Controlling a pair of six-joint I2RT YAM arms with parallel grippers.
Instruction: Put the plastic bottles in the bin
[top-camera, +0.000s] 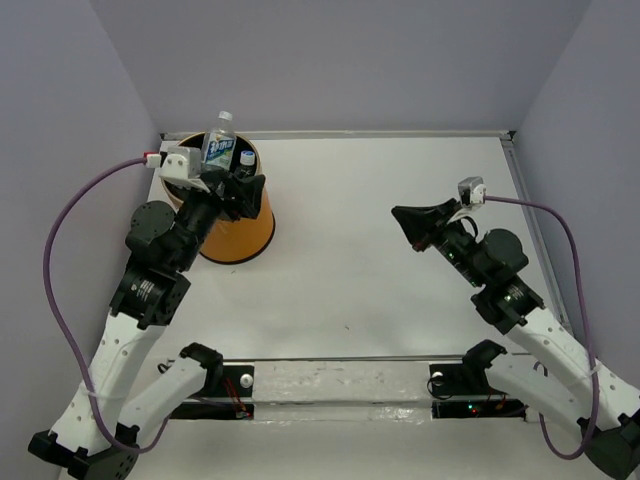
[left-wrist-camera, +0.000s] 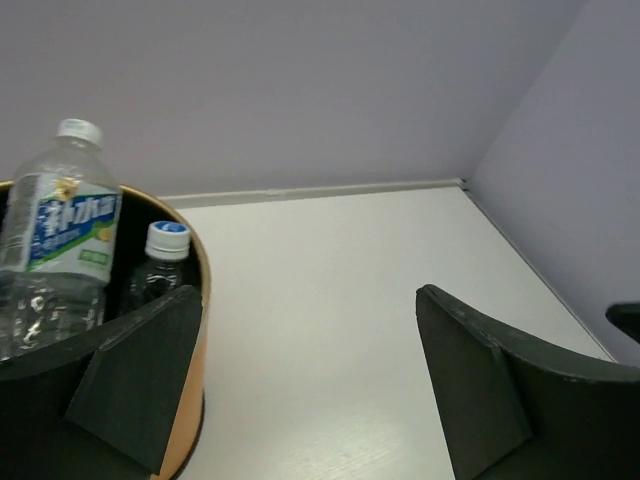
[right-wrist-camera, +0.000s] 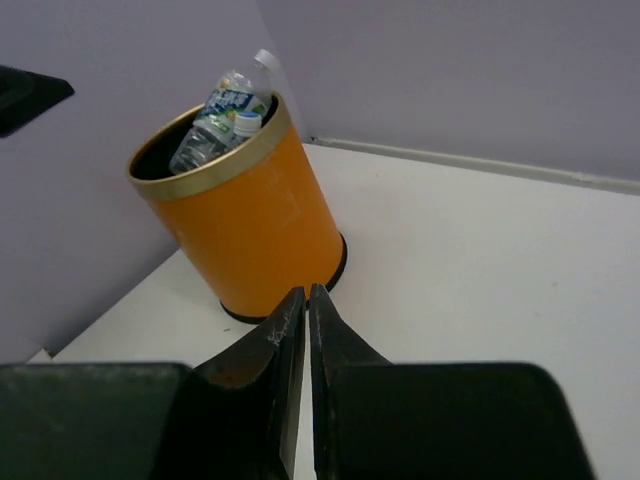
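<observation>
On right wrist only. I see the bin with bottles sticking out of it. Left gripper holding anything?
Observer: No, the left gripper is open and empty, at the rim of the bin.
Operator: Any bottles outside the bin?
Observer: None visible on the table in the top view.
Operator: Where is my arm relative to the bin?
Observer: The right gripper sits over the right half of the table, well apart from the bin, pointing toward it.

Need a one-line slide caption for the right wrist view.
Right gripper shut and empty, facing the orange bin with plastic bottles poking above its rim.
</observation>
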